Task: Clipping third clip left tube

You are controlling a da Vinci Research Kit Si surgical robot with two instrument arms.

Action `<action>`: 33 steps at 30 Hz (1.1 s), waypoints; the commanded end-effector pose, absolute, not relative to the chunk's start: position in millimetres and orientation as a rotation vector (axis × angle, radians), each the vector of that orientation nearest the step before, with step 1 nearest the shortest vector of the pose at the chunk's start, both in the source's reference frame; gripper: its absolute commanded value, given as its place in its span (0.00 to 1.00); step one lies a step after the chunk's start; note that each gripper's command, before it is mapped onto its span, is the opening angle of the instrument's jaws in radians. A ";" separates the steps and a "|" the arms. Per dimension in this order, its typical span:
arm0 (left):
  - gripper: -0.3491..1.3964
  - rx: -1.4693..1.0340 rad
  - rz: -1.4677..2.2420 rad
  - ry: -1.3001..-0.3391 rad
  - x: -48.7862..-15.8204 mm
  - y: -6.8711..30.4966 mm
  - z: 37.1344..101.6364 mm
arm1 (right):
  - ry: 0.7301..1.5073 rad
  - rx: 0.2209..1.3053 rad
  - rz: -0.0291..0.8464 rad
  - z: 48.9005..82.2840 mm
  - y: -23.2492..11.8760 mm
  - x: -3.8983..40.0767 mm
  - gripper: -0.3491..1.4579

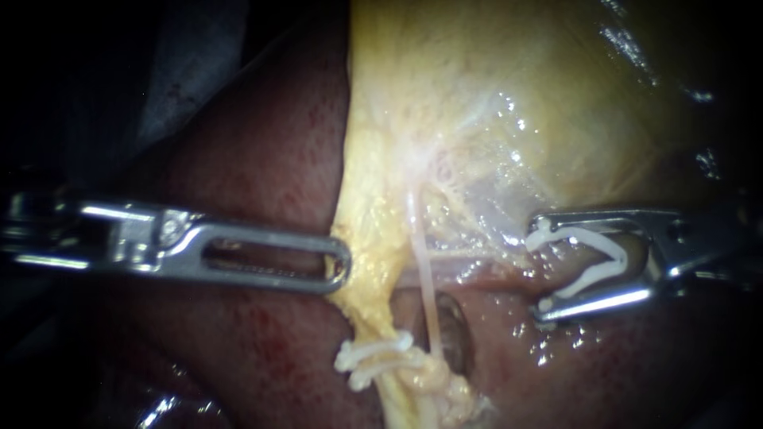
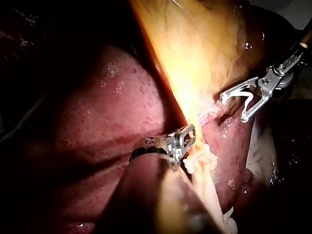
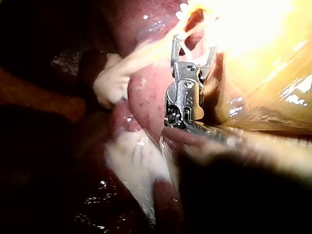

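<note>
- Endoscope view shows the right instrument (image 1: 544, 270) with its claw spread wide, an open white clip (image 1: 592, 266) seated between both halves.
- Lower down, the left tube (image 1: 362, 311), a yellowish strand, carries two clips (image 1: 373, 355). The loaded claw sits well apart from it, with a thin pale tube (image 1: 427, 278) between them.
- Opposite, the left instrument (image 1: 338, 266) rests its tip against the yellow tissue edge; I cannot tell whether its claw grips it.
- Risk: reaching across could snag the thin pale tube or the filmy tissue, so the white clip closes on the wrong strand or lands on the two clips.

The left tool (image 2: 184, 140) touches the gallbladder (image 2: 195, 48) edge; the right tool (image 2: 232, 107) holds a white clip (image 2: 250, 99) between its jaws.
</note>
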State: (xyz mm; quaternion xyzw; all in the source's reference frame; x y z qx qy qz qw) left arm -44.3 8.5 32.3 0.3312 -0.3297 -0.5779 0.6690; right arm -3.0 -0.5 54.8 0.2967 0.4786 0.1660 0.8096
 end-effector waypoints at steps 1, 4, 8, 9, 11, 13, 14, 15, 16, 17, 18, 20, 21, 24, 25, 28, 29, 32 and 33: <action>0.00 0.744 -1.305 -0.743 -44.4 8.5 32.2 | 1.022 0.641 0.355 54.9 -0.7 -2.8 0.52; 0.00 0.741 -1.303 -0.748 -44.5 8.3 32.0 | 1.020 0.653 0.356 55.3 -1.6 -2.0 0.52; 0.00 0.740 -1.305 -0.748 -44.6 8.2 31.7 | 1.015 0.674 0.358 55.5 -2.8 -0.4 0.52; 0.00 0.740 -1.306 -0.747 -44.7 8.2 31.7 | 1.013 0.681 0.360 55.5 -3.0 0.0 0.52; 0.00 0.740 -1.306 -0.747 -44.7 8.2 31.7 | 1.012 0.687 0.355 55.6 -3.5 0.8 0.52; 0.00 0.739 -1.307 -0.747 -44.7 8.2 31.7 | 1.011 0.691 0.357 55.6 -4.0 1.5 0.52; 0.00 0.739 -1.308 -0.747 -44.7 8.2 31.7 | 1.009 0.699 0.358 55.6 -4.2 1.9 0.52; 0.00 0.739 -1.308 -0.747 -44.7 8.2 31.7 | 1.008 0.703 0.354 55.6 -4.4 2.2 0.52; 0.00 0.739 -1.308 -0.747 -44.8 8.3 31.7 | 1.008 0.705 0.352 55.6 -4.7 2.5 0.52; 0.00 0.738 -1.309 -0.747 -44.8 8.3 31.7 | 1.006 0.712 0.352 55.7 -5.0 2.9 0.52; 0.00 0.738 -1.309 -0.747 -44.8 8.3 31.7 | 1.005 0.715 0.355 55.8 -5.2 3.2 0.52; 0.00 0.738 -1.310 -0.747 -44.8 8.2 31.7 | 1.003 0.719 0.356 56.0 -5.8 3.8 0.52; 0.00 0.735 -1.312 -0.748 -44.8 8.2 31.7 | 1.003 0.721 0.353 56.1 -6.0 4.1 0.52; 0.00 0.734 -1.313 -0.748 -44.9 8.2 31.6 | 0.999 0.731 0.352 56.8 -6.6 4.9 0.52; 0.00 0.733 -1.314 -0.748 -44.9 8.2 31.6 | 0.997 0.734 0.355 57.0 -6.7 5.2 0.52; 0.00 0.733 -1.308 -0.749 -45.0 8.1 31.5 | 0.996 0.739 0.348 57.6 -7.0 5.8 0.52; 0.00 0.732 -1.308 -0.749 -45.0 8.1 31.5 | 0.996 0.741 0.343 57.7 -7.1 6.1 0.52; 0.00 0.735 -1.308 -0.748 -45.1 8.0 31.4 | 0.994 0.742 0.348 58.1 -7.0 6.5 0.52; 0.00 0.735 -1.308 -0.748 -45.1 8.0 31.4 | 0.994 0.741 0.348 58.2 -6.9 6.6 0.52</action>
